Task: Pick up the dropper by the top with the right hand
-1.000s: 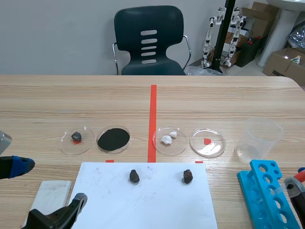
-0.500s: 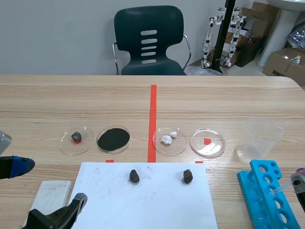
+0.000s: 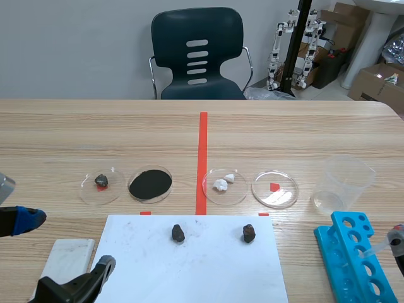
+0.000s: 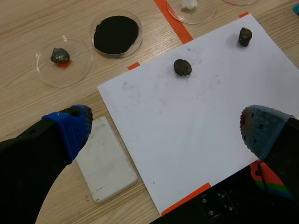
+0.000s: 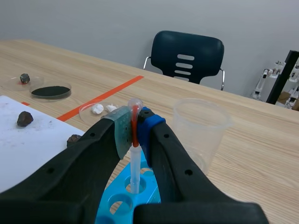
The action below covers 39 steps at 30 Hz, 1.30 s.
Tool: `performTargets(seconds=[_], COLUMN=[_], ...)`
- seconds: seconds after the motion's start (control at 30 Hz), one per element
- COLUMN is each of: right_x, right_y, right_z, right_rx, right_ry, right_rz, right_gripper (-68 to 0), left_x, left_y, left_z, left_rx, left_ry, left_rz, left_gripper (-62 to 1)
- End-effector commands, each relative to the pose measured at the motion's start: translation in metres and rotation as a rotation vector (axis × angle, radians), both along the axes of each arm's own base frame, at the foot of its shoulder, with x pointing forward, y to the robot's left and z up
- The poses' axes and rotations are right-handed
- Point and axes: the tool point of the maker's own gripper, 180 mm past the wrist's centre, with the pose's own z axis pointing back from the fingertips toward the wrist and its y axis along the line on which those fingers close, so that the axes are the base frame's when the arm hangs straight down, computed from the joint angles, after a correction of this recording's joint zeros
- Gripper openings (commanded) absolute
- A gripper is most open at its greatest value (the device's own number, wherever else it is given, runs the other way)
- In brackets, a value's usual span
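In the scene view my left tool (image 3: 66, 241) is hovering at the near left, its blue-padded and grey-padded fingers standing wide apart with nothing between them, above a white tile (image 3: 63, 260) that is lying beside the white sheet (image 3: 208, 271). Two dark rocks (image 3: 178, 233) (image 3: 249, 233) are sitting on the sheet's far part. Beyond it, four clear dishes are lining up across the surface (image 3: 284, 132): one with a small stone (image 3: 101, 185), one with black powder (image 3: 150, 184), one with white lumps (image 3: 224, 186) and a bare one (image 3: 274, 189). A clear beaker (image 3: 344, 183) is standing to the right, with the blue rack (image 3: 347, 259) nearer. My right tool (image 3: 398, 241) is only just showing at the right edge, with the dropper (image 3: 377, 250) slanting from it toward the rack.

In the left wrist view my left tool (image 4: 168, 128) is gaping open over the sheet (image 4: 187, 116), and the tile (image 4: 105, 161) is lying by the blue finger.

In the right wrist view my right tool (image 5: 134, 128) is clamping the dropper (image 5: 134, 161) by its top, the bulb pinched between both pads. The stem is hanging straight down into a hole of the rack (image 5: 117, 205). The beaker (image 5: 201, 130) is standing just beyond.
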Motion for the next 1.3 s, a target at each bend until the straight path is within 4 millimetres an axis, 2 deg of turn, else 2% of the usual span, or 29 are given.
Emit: performTargets(seconds=[0.0, 0.23, 0.4, 0.63, 0.8, 0.93, 1.07, 1.27], right_x=[0.004, 0.004, 0.003, 0.012, 0.017, 0.02, 0.022, 0.021], right_y=[-0.002, -0.005, -0.006, -0.006, 0.006, 0.025, 0.041, 0.07], right_z=[0.005, 0.01, 0.027, 0.054, 0.082, 0.097, 0.116, 0.131], right_rx=[0.003, -0.012, -0.051, -0.078, -0.112, -0.183, -0.204, -0.184], right_ry=[-0.02, -0.045, -0.066, -0.048, -0.046, -0.029, -0.097, -0.11], right_rz=[-0.005, 0.005, 0.062, 0.097, 0.173, 0.236, 0.259, 0.322], right_gripper=[-66.5, -66.5, -66.5, -66.5, -66.5, -66.5, -66.4, -66.5], left_x=[0.0, 0.0, 0.0, 0.0, 0.0, 0.0, 0.0, 0.0], left_y=[-0.004, -0.004, -0.004, -0.004, -0.004, -0.004, -0.004, -0.004], left_z=[0.005, 0.005, 0.005, 0.005, 0.005, 0.005, 0.005, 0.005], left_rx=[-0.023, -0.023, -0.023, -0.023, -0.023, -0.023, -0.023, -0.023], left_ry=[-0.014, -0.014, -0.014, -0.014, -0.014, -0.014, -0.014, -0.014], left_rz=[0.0, 0.0, 0.0, 0.0, 0.0, 0.0, 0.0, 0.0], left_gripper=[1.4, 1.4, 1.4, 1.4, 1.4, 1.4, 1.4, 1.4])
